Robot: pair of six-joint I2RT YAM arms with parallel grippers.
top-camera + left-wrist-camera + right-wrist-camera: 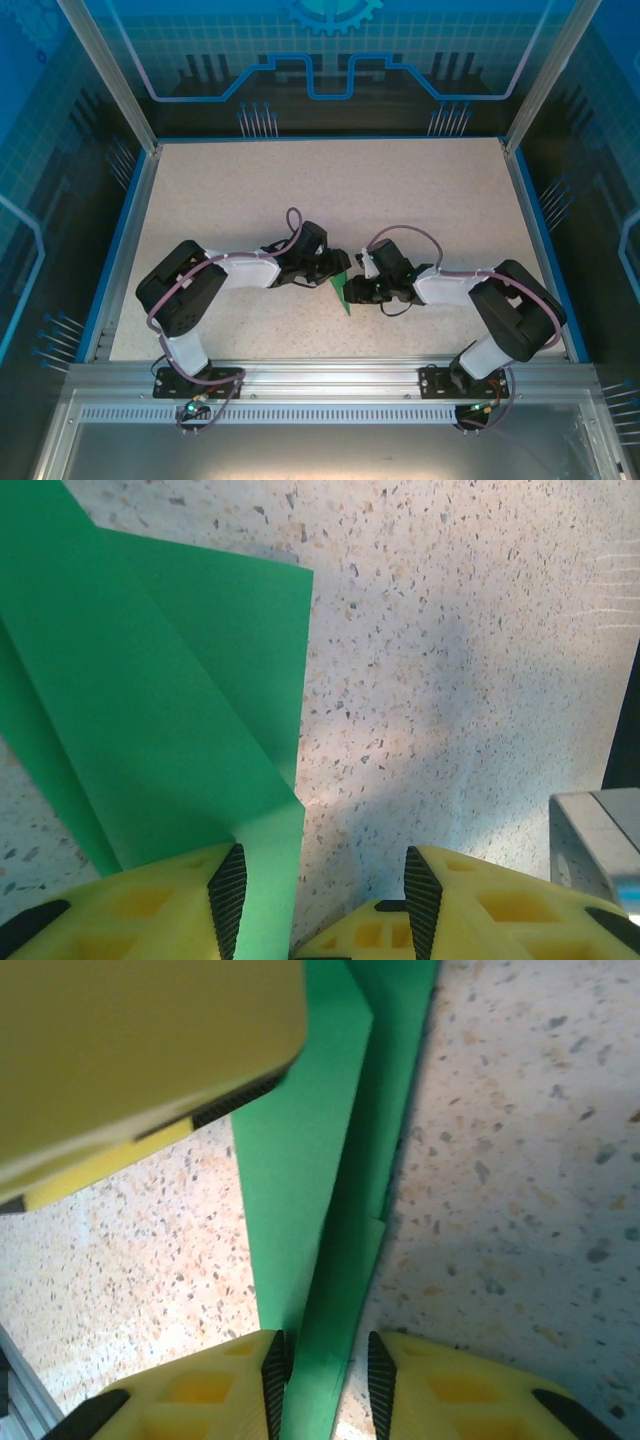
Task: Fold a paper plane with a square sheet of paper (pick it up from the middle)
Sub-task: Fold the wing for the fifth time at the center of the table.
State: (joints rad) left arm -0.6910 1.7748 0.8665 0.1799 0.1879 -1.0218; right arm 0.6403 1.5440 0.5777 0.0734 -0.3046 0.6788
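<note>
- A little toward the near edge from the middle of the worktop (pixel 420 190), about midway along it, the paper (pixel 345 293) shows from above as a slim green wedge. Its tip points toward that edge, and its long axis runs near to far.
- It is already a narrow layered shape rather than a flat square, with creased flaps overlapping along its length.
- The right gripper (pixel 322 1380) comes at it from the right, and the strip runs straight out from between its jaws, in line with the fingers.
- Those jaws stand narrowly apart with the paper in the slot. One pad (pixel 274 1365) looks to touch it and the other seems a sliver off, so I cannot tell whether it pinches or merely straddles.
- The left gripper (pixel 320 905) comes from the left, a little farther in, with its jaws about half open.
- A paper edge lies against its left pad (pixel 228 885), while the opposite pad (pixel 421 885) stands clear over bare worktop, so nothing is clamped there.
- Both grippers are at the paper with their tips nearly meeting, and the right one looks better lined up with the fold.
- The coming move probably turns on working along that long axis, not across it.
</note>
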